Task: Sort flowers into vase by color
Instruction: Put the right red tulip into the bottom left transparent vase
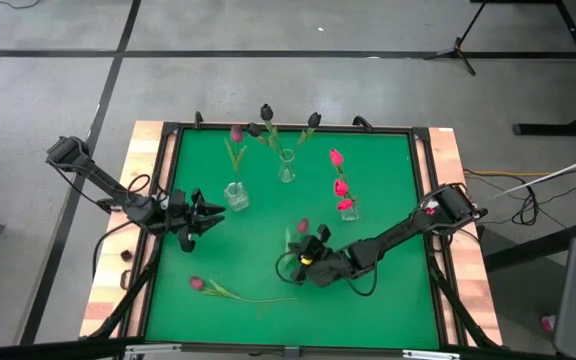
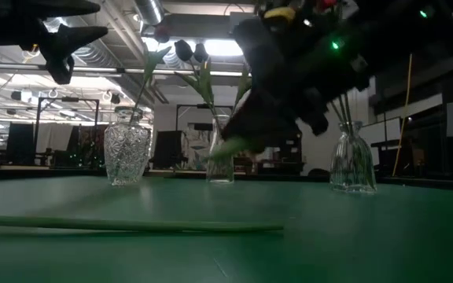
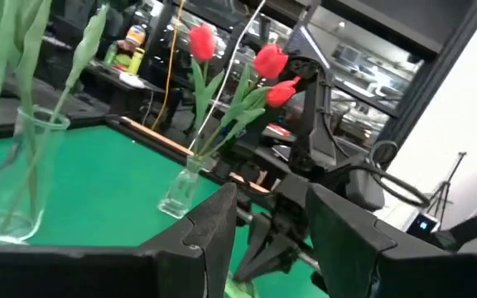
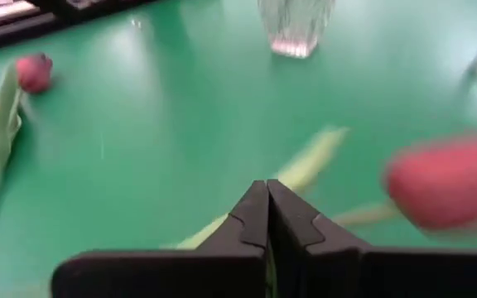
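Three glass vases stand on the green table: the left vase [image 1: 236, 195] with one magenta tulip, the middle vase [image 1: 286, 170] with dark tulips, and the right vase [image 1: 348, 208] with bright pink-red tulips [image 3: 267, 62]. My right gripper [image 1: 303, 255] [image 4: 267, 207] is near the table's middle, shut on a dull pink tulip whose head [image 4: 450, 182] [image 1: 302, 226] shows blurred. Another magenta tulip [image 1: 200, 284] [image 4: 31, 70] lies flat near the front edge. My left gripper [image 1: 208, 212] [image 3: 272, 207] hovers open by the left vase, holding nothing. My right gripper pinches the tulip's pale green stem [image 4: 284, 175] between its two shut fingers, some way below the head. The fingers slant down from the table's right side and lie across the stem. The head and a leaf [image 4: 313, 153] stick out past the fingers; the flower looks raised off the table.
The lying tulip's long stem [image 2: 132, 226] stretches along the table's near part. A raised dark rim [image 1: 288, 128] frames the green surface. Bare green surface lies between the vases and the front edge.
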You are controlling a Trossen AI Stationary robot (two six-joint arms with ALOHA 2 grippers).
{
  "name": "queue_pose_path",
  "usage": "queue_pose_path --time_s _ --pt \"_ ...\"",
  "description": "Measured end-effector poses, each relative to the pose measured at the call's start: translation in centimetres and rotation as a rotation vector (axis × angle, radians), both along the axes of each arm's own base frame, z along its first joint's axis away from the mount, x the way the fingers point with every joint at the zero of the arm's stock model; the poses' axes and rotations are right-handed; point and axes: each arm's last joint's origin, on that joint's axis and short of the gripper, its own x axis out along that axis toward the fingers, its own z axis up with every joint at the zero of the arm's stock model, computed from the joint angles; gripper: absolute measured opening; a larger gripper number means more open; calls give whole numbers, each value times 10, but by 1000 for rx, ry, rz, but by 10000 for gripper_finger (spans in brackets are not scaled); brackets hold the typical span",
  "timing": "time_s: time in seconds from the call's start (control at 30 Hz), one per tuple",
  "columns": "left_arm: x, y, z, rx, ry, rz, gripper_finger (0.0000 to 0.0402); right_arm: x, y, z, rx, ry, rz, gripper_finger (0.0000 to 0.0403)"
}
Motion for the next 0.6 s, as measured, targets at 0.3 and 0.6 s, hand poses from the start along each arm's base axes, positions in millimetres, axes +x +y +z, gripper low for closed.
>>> queue_pose_path --time_s 0.3,0.6 --pt "0 1 0 -74 -10 18 143 8 -12 27 -88 -69 42 1" --pt "7 5 -12 -216 46 19 144 27 -28 46 -130 -104 147 1"
